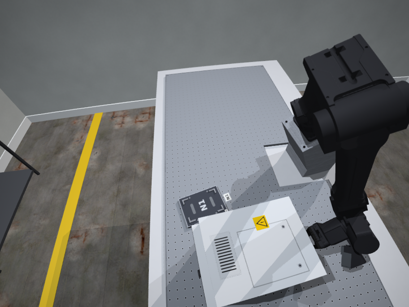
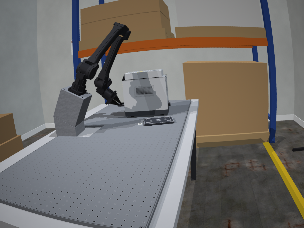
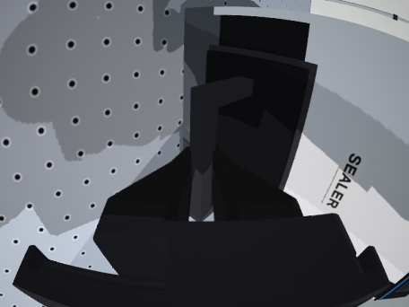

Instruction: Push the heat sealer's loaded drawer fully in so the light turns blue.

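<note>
White-rimmed perforated table (image 2: 103,157), white heat sealer (image 2: 146,94) stood at its far end, dark N1 marker plate (image 2: 158,120) just beside, grey arm pedestal (image 2: 69,114) near one edge.

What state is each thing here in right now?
Gripper: shut on a dark part at the sealer's side.
Sealer: upright on the table, skewed to its edges.
Drawer: none seen sticking out.
Light: only a blue sliver shows.
Tag plate: flat, beside the sealer.

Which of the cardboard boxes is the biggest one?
The box standing on the floor, right of the table. It rises above the table top; the shelf boxes are flatter, and the left ones are low.
</note>
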Motion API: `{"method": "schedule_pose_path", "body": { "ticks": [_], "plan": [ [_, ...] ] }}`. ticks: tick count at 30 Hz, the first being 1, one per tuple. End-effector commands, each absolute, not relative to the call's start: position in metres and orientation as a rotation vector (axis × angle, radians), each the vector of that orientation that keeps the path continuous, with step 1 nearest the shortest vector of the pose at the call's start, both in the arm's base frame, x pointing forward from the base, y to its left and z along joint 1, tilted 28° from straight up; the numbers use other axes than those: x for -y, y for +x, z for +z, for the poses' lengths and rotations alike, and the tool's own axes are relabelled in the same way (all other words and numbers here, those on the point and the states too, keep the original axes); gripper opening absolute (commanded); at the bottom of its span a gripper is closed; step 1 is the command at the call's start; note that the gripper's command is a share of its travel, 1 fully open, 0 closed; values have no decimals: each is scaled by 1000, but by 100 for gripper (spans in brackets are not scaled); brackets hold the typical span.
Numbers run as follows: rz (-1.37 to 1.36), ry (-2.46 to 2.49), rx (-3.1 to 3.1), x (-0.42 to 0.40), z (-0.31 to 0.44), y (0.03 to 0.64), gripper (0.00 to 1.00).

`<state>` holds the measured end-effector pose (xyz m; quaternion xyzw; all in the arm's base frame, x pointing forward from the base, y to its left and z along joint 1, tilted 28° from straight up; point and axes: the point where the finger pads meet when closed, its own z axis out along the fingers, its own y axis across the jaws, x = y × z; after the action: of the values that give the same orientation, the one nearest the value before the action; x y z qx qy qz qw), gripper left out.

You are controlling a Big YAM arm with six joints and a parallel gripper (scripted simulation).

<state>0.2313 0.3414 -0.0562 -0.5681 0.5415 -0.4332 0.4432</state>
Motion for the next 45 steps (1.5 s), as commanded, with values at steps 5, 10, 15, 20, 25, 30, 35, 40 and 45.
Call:
{"method": "schedule_pose_path", "body": {
  "ticks": [5,10,15,20,25,30,35,40,45],
  "plan": [
    [-1088,-1303,-1391,-347,-30,263,0],
    [-1088,-1303,-1391,-347,-30,263,0],
    [-1088,-1303,-1391,-347,-30,263,0],
    [-1088,-1303,-1391,-347,-31,260,0],
    [-1088,-1303,-1392,-347,-34,255,0],
    [-1092,-1310,-1398,-345,-41,247,0],
    [-1092,-1310,-1398,-346,-44,241,0],
    [-1092,-1310,-1398,-346,-44,241,0],
    [-1096,-1316,-1394,-346,-44,241,0]
  ]
}}
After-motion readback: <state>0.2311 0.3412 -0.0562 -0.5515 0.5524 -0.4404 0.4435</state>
